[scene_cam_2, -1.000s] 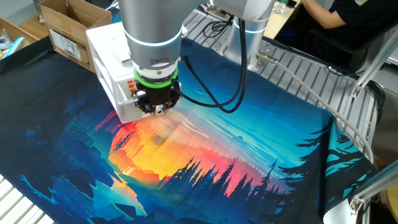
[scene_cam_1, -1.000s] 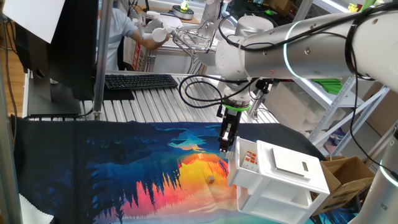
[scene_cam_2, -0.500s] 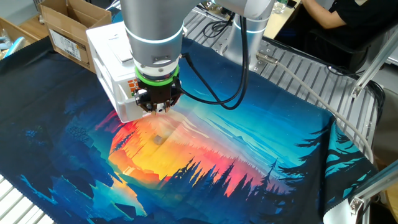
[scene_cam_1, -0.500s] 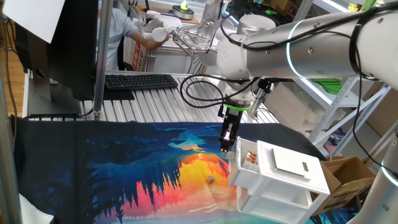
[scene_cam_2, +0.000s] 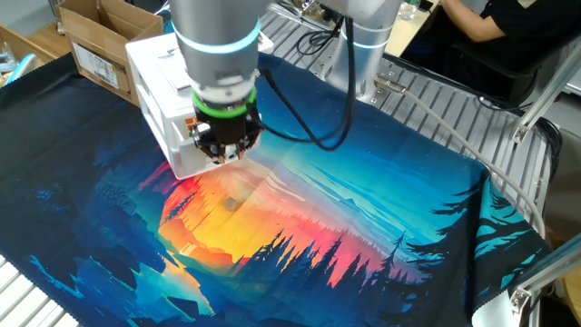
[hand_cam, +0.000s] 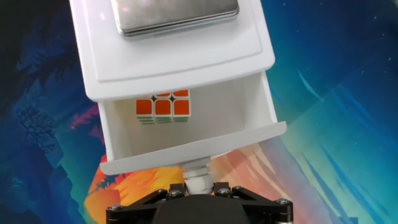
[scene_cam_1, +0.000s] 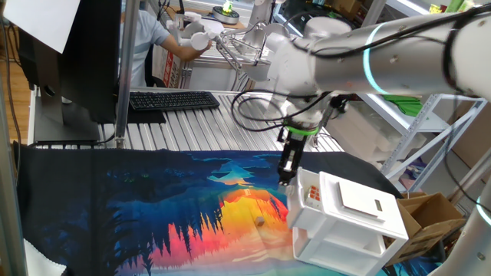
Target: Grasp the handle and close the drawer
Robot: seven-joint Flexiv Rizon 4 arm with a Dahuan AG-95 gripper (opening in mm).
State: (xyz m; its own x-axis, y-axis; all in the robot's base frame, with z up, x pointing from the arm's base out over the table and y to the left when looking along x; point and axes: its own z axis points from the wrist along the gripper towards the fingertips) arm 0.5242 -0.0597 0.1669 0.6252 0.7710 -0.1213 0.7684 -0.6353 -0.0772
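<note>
The small white cabinet (scene_cam_1: pixel 360 205) stands on the colourful cloth, also in the other fixed view (scene_cam_2: pixel 163 82). Its top drawer (hand_cam: pixel 186 134) stands partly open, with a cube of red-orange squares (hand_cam: pixel 162 107) inside. The handle (hand_cam: pixel 198 177), a small white knob, sticks out from the drawer's front panel. My gripper (hand_cam: pixel 199 186) is shut on the handle, its black fingers close on either side of it. In one fixed view the gripper (scene_cam_1: pixel 286 175) hangs at the drawer's front; in the other fixed view the gripper (scene_cam_2: pixel 222 154) hides the knob.
A silvery metal plate (hand_cam: pixel 177 14) lies on the cabinet's top. A cardboard box (scene_cam_2: pixel 100 41) stands behind the cabinet, another (scene_cam_1: pixel 426 215) beside it. A small brown object (scene_cam_1: pixel 261 222) lies on the cloth. A keyboard (scene_cam_1: pixel 173 100) and a person are beyond the cloth.
My gripper and the drawer front have shifted slightly towards the cabinet, and the arm's upper links have moved the same way. The drawer stands less far out than before.
</note>
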